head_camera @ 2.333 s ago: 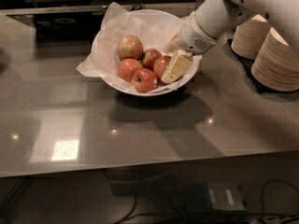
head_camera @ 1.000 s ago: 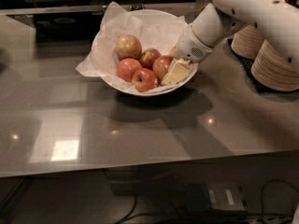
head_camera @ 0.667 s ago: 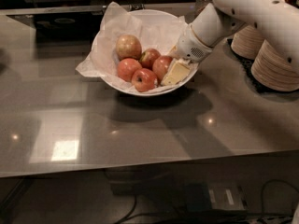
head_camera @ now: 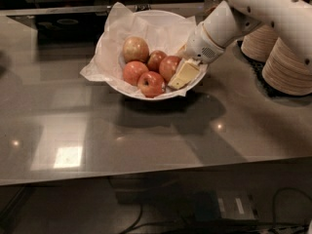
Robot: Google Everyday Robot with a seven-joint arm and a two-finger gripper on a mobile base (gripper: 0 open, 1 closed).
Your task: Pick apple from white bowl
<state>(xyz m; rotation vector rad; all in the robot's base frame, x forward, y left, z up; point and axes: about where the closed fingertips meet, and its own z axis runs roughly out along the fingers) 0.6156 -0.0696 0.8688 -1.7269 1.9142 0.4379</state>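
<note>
**White bowl and contents.** The white bowl [head_camera: 126, 91] is shown standing on the grey counter [head_camera: 146, 145]. It is lined with crumpled white paper [head_camera: 100, 65], which overhangs the bowl's left rim. Five apples are gathered inside.

- **The apple to be picked.** The apple [head_camera: 168, 66] is found at the right of the cluster, toward the bowl's right rim. It is round, glossy and mostly deep red, with a faint yellowish blush.
- **Neighbouring fruit.** It is flanked by a smaller dark red apple [head_camera: 155, 59] toward the bowl's centre and by a red apple [head_camera: 151, 83] near the front rim. A paler yellow-tan apple [head_camera: 135, 48] is placed at the bowl's back left, with a reddish apple [head_camera: 134, 72] just in front of it.
- **Gripper.** The cream-coloured gripper [head_camera: 183, 75] is seen inside the bowl at its right rim, at the apple. How far it is open, and whether anything is held, cannot be told.
- **Arm.** The white arm [head_camera: 229, 23] is seen above the bowl's right rim.
- **Surroundings.** Stacks of beige paper bowls [head_camera: 287, 65] are seen on the counter to the right of the white bowl.
</note>
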